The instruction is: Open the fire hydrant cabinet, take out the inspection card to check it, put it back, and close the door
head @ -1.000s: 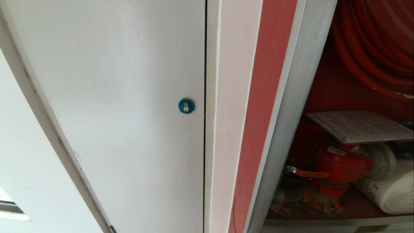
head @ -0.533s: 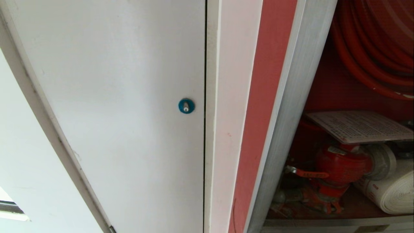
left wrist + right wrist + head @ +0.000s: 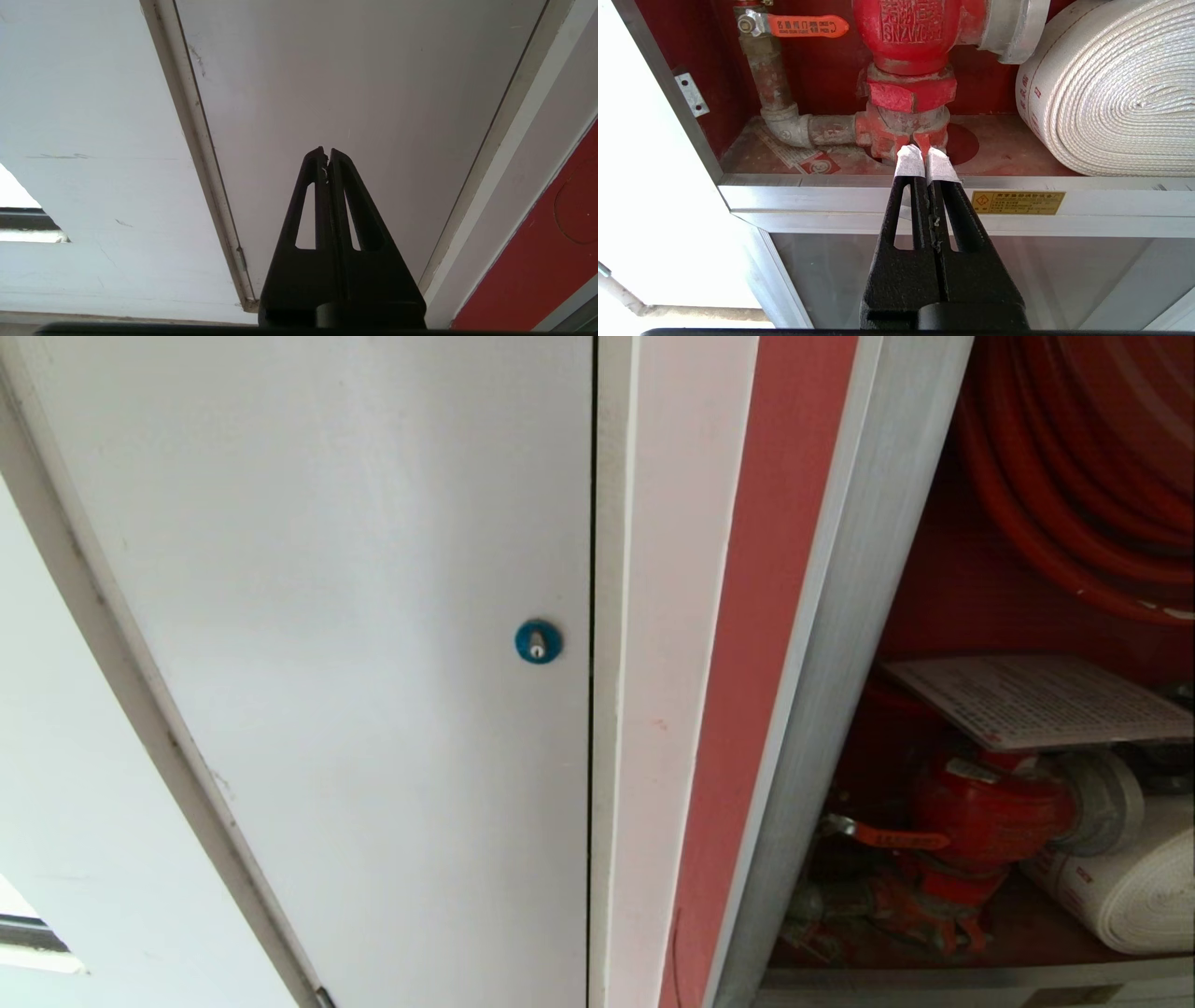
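The fire hydrant cabinet [image 3: 840,616] stands open at the right of the head view, its red inside showing. The pale printed inspection card [image 3: 1036,700] lies flat on top of the red valve [image 3: 990,812]. The white door is in view. My right gripper [image 3: 927,156] is shut with nothing in it, its white-taped fingertips [image 3: 909,162] just in front of the cabinet's lower aluminium rail [image 3: 831,196], level with the valve's base [image 3: 901,135]. My left gripper [image 3: 326,151] is shut and empty, facing the white door panel [image 3: 350,84]. Neither arm shows in the head view.
A white door with a blue lock [image 3: 538,641] fills the left of the head view. Inside the cabinet are a red hose reel [image 3: 1074,476], a white rolled hose [image 3: 1111,88] and an orange lever handle [image 3: 808,25]. A grey glass panel [image 3: 1017,280] sits below the rail.
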Available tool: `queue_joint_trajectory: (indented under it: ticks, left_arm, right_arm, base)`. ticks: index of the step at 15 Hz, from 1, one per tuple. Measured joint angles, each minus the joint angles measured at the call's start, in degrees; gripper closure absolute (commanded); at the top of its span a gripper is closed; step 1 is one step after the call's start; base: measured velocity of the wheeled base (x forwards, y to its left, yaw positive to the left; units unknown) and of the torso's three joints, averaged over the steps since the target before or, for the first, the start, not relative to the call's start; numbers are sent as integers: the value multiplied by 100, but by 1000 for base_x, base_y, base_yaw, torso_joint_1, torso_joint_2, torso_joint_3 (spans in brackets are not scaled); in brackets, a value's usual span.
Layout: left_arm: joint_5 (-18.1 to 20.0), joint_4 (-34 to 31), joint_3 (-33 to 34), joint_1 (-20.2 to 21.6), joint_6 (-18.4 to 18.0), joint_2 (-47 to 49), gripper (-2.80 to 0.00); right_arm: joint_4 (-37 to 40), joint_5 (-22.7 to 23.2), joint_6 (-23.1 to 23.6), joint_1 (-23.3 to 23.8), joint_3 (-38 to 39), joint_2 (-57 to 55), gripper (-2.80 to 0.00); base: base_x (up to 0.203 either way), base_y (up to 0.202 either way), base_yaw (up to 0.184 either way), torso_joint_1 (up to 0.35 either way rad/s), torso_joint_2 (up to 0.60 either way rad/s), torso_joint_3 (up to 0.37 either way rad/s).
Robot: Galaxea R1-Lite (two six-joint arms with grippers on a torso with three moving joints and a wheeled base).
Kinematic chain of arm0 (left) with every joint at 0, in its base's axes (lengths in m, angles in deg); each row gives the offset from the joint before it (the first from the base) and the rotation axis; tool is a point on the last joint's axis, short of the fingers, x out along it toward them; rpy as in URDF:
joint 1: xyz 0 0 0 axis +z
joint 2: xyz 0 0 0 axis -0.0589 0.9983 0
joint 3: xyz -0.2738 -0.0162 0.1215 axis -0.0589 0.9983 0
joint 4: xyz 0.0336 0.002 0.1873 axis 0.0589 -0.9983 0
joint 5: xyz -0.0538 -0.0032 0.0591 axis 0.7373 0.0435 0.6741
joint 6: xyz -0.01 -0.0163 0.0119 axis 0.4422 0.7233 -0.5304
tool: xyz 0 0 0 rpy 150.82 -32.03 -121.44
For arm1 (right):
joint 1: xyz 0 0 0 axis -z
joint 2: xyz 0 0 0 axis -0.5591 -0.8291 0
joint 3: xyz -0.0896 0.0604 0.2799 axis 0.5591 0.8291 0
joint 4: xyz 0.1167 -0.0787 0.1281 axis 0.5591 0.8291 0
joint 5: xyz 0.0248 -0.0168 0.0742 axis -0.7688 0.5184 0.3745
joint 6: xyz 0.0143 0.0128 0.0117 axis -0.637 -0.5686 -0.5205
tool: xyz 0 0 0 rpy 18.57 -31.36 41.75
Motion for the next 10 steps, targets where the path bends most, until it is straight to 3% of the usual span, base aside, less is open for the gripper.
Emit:
queue_joint_trajectory:
  ticks: [10]
  left_arm:
    - [0,-2,0,0,2,0,0]
  right_arm:
    - [0,-2,0,-2,0,0,0]
  base:
    - [0,0,0,0,0,0]
